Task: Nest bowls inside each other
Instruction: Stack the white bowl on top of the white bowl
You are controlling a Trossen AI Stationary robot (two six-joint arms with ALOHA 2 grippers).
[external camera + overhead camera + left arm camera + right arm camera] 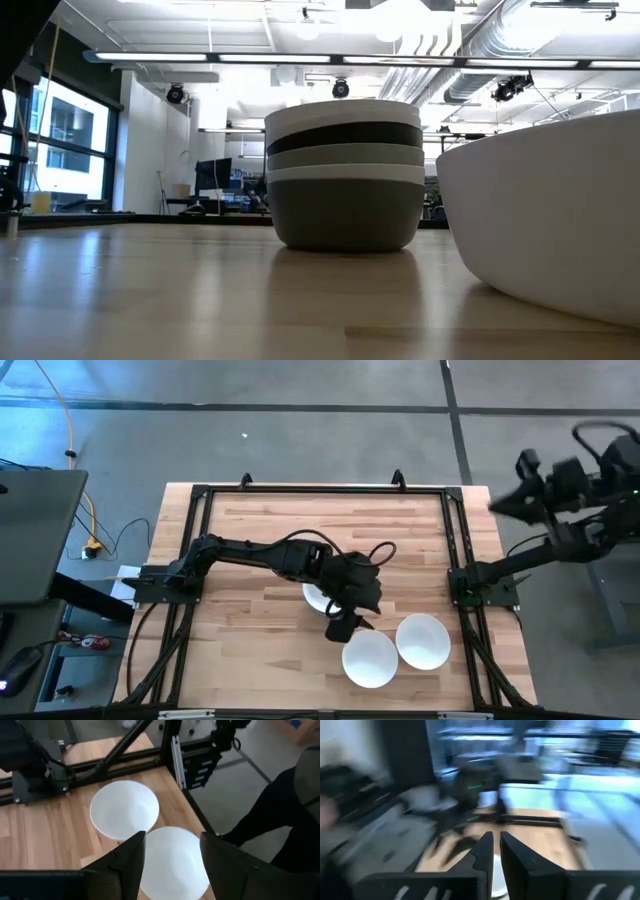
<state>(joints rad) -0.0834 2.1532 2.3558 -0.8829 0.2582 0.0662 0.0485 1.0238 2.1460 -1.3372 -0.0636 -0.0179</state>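
Note:
A stack of nested bowls (345, 175) stands on the table near its middle: darker grey at the bottom, then white, light grey, black and white. My left arm partly hides this stack (314, 598) in the high view. Two single white bowls (370, 658) (422, 640) sit toward the near right. My left gripper (348, 623) (172, 857) is open and is held high behind the nearer white bowl (172, 862), pointing toward it. The other white bowl (125, 810) lies to the right of it. My right gripper (495, 851) is shut and is raised off the table's right side.
A black metal frame (455, 540) runs around the wooden table top. The right arm's base (480, 585) stands at the right edge, close to the two single bowls. One single white bowl (545, 225) fills the right of the low view. Bare wood lies left of the stack.

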